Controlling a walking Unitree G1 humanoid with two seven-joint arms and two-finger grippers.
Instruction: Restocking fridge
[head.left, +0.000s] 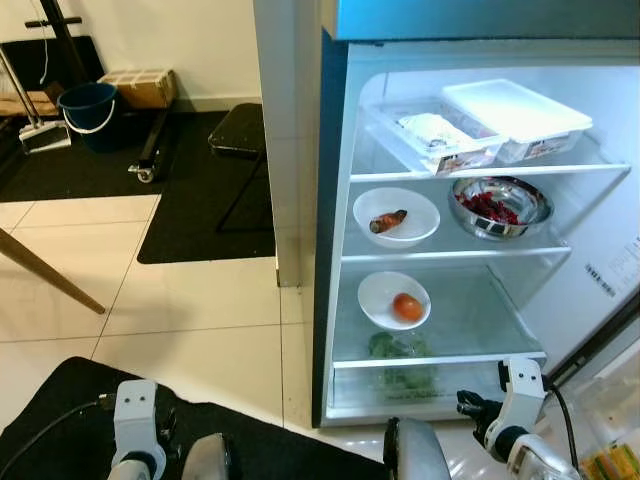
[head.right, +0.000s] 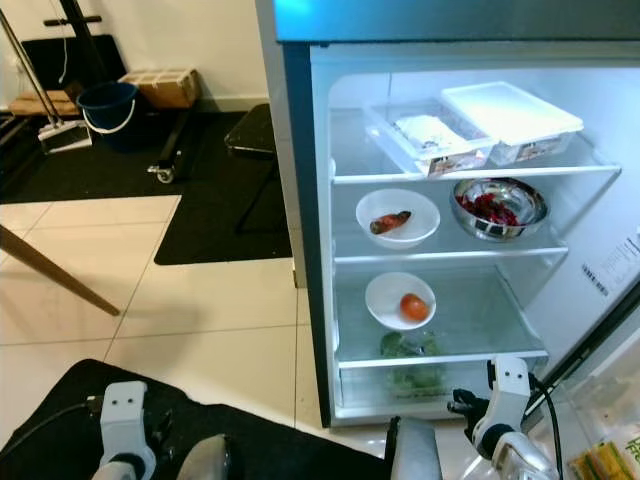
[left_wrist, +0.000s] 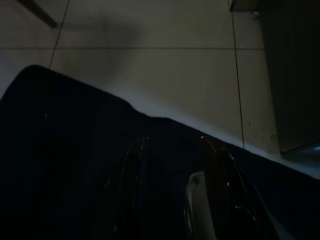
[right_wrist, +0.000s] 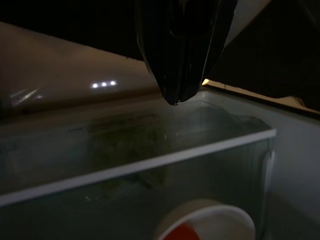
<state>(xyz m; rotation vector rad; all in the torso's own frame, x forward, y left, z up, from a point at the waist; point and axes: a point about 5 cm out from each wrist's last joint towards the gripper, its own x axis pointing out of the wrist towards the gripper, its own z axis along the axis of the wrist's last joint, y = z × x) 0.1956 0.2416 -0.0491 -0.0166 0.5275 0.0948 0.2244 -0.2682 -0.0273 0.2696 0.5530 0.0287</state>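
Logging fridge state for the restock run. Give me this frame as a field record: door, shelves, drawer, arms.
fridge door: open
top shelf: white lidded container beside a clear tray of packaged food
middle shelf: white bowl with a brownish item; steel bowl of red food
lower shelf: white bowl with a tomato
crisper drawer: leafy greens
right gripper: low at the fridge's front, fingers together, holding nothing
left gripper: idle over the dark mat, fingers apart
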